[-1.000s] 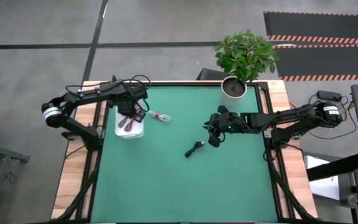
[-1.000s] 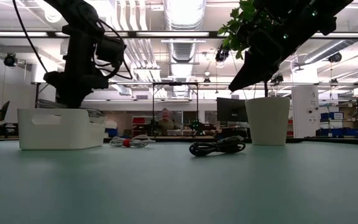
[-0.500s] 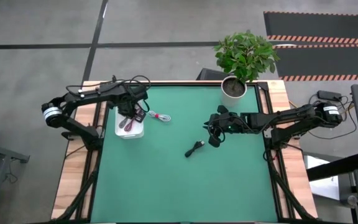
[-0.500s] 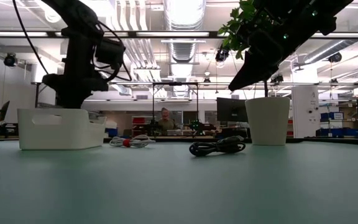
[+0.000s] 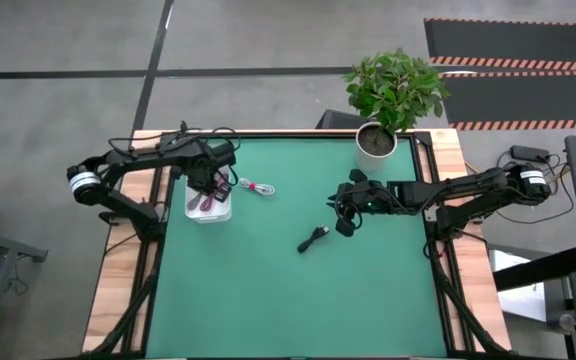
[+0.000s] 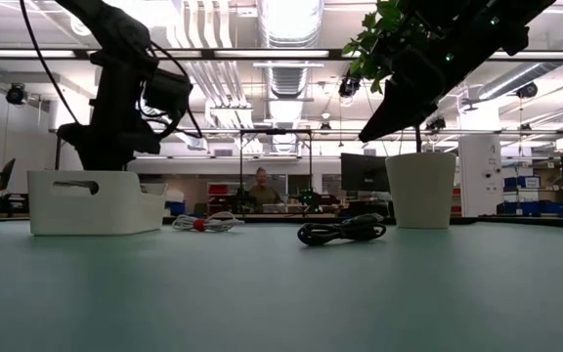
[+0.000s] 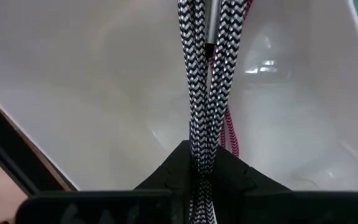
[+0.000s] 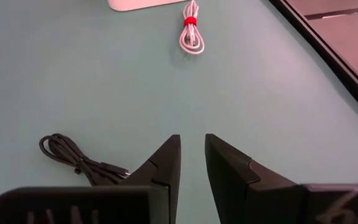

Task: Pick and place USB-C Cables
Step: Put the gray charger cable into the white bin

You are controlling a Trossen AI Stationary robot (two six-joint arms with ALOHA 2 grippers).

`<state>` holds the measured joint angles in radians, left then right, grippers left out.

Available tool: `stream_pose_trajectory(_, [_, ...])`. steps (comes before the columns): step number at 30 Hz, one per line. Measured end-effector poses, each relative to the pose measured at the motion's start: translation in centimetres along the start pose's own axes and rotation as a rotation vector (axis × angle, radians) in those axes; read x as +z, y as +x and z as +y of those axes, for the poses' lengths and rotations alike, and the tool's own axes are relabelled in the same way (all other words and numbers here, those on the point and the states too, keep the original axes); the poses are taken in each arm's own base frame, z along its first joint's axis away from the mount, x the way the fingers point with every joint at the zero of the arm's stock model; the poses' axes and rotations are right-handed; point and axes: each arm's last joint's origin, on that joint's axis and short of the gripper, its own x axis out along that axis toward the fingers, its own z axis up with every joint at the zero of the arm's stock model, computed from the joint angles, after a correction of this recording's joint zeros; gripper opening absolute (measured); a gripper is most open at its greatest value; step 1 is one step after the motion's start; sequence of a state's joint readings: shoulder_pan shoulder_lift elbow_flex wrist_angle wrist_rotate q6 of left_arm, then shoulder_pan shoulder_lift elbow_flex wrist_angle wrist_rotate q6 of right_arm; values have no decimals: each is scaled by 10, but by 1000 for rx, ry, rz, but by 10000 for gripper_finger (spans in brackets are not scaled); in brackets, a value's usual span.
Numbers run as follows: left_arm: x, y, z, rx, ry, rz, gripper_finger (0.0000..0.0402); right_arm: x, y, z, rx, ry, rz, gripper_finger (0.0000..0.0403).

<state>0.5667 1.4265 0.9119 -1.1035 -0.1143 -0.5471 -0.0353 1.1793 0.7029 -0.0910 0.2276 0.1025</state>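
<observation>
Braid in a black-and-white herringbone weave marks the grey USB-C cable bundle (image 7: 201,93), which the left hand (image 7: 202,163) has clenched between its two dark, wedge-shaped fingers, a slim metal plug lying along the strands. That hand hangs directly over the white rectangular plastic tray (image 5: 213,209), a smooth, glossy, round-cornered bin with a slot handle in its side wall (image 6: 94,202), and the grey bundle dangles down into it. On the tray's floor beneath lies the red braided USB-C cable bundle (image 7: 231,134), thin and cord-like. Just beside the tray, on the side toward the plant, the white USB-C cable bundle (image 5: 259,187) rests on the matte green tabletop (image 5: 268,290), a narrow smooth loop cinched at its middle by a red tie (image 8: 190,22). Farther from the tray, out in the middle of the tabletop, the black USB-C cable bundle (image 5: 314,238) lies in a loose rubbery coil (image 6: 341,231). The right hand (image 8: 192,158) hovers above the tabletop just beyond that black bundle, well apart from the tray, its angular matte fingers released with a narrow gap between them and nothing held. Beyond it, at the tabletop's corner, stands a leafy green plant in a smooth, round white pot (image 5: 376,142).
</observation>
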Motion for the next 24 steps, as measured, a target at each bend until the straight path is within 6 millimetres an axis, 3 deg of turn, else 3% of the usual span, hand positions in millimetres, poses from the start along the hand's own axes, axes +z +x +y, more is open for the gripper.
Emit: stream_pose_trajectory(24, [-1, 2, 2, 31, -8, -4, 22, 4, -1, 0, 3, 5, -19, 66])
